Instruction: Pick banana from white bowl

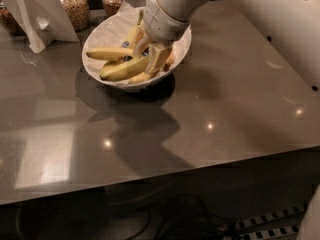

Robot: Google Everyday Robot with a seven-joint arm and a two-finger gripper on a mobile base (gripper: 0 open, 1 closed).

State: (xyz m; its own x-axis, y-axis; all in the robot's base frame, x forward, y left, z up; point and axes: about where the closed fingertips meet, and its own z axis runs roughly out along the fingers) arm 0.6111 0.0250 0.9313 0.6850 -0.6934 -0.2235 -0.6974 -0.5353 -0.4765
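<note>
The white bowl (102, 34), lined with crinkled white paper, stands at the back of the dark table and holds several yellow bananas. The banana (132, 35) with a greenish stem and a small blue sticker lies against the back of the bowl, its lower part hidden behind my gripper. A straighter banana (107, 54) lies across the left side and another (122, 70) lies along the front. My gripper (151, 53) is down inside the bowl's right half, among the bananas and touching them.
Two jars of nuts (74, 6) (112, 0) stand behind the bowl, and a folded white card (42, 19) stands to the left. The grey table (210, 114) stretches toward the front, and its front edge drops to cables on the floor.
</note>
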